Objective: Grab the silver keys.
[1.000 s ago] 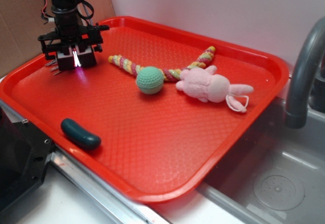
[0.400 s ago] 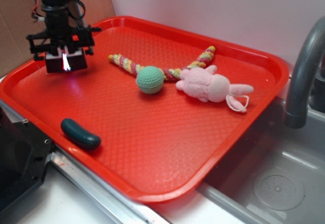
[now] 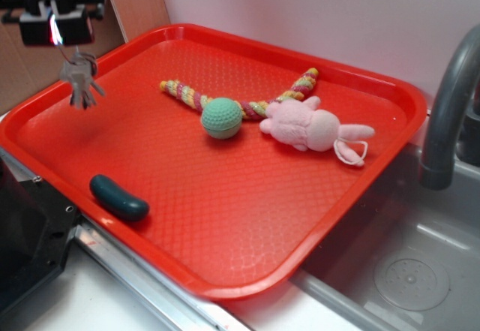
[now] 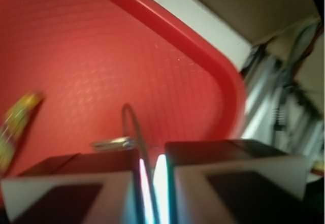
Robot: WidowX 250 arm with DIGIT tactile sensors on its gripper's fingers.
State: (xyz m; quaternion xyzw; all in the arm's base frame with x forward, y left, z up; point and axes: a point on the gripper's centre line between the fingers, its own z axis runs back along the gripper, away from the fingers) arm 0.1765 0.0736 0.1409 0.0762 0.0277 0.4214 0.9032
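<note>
While the gripper pinches their ring between nearly closed pads, the silver keys dangle clear above the red tray's far-left corner — green ball and dark green pickle-shaped toy well apart.

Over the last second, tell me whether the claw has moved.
Yes. The claw has risen and drifted left: it was low over the red tray's back left corner, and now sits above the rim, with the silver keys hanging from it.
</note>
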